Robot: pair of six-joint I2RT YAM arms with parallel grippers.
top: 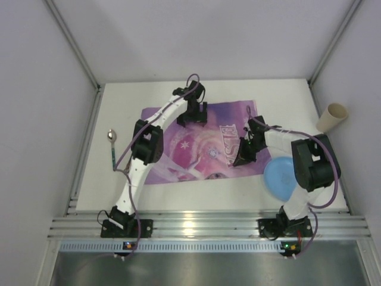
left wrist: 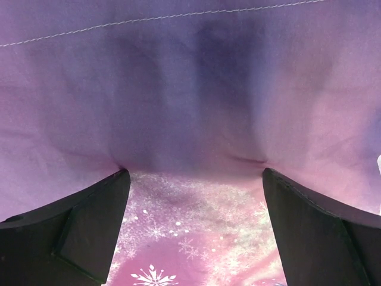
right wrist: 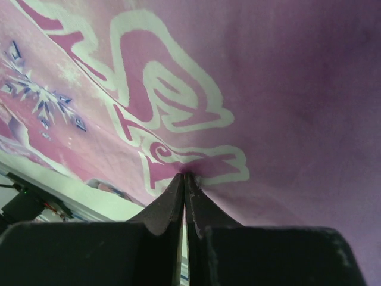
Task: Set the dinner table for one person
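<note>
The dinner table (top: 196,193), a plain matte white top, filled the space ahead of both arm bases. A purple placemat (top: 196,149) lay on its middle. The mat's long axis ran roughly from 9 to 3 o'clock, with the 3 o'clock end tipped a little toward 12, so it sat slightly askew to the table edges.

The right gripper (right wrist: 183,174) was nearer the mat's 3 o'clock end. Its fingers were pressed together with a small pucker of printed cloth pinched at their tips, on the white lettering. The mat stretched away from it toward 9 o'clock.

The left gripper (left wrist: 193,173) stood at the mat's 12 o'clock edge. Its fingers were spread wide and their tips rested on the cloth, which creased at each one. It held nothing.

Any tug to square the mat would likely come from the right arm, pulling along the long axis while the left pinned the far edge.

A blue plate (top: 277,177) sat at 4 o'clock, just beside the mat's corner and partly under the right arm. A spoon (top: 111,146) lay at 9 o'clock off the mat, and a cup (top: 331,117) lay near the 2 o'clock edge.
</note>
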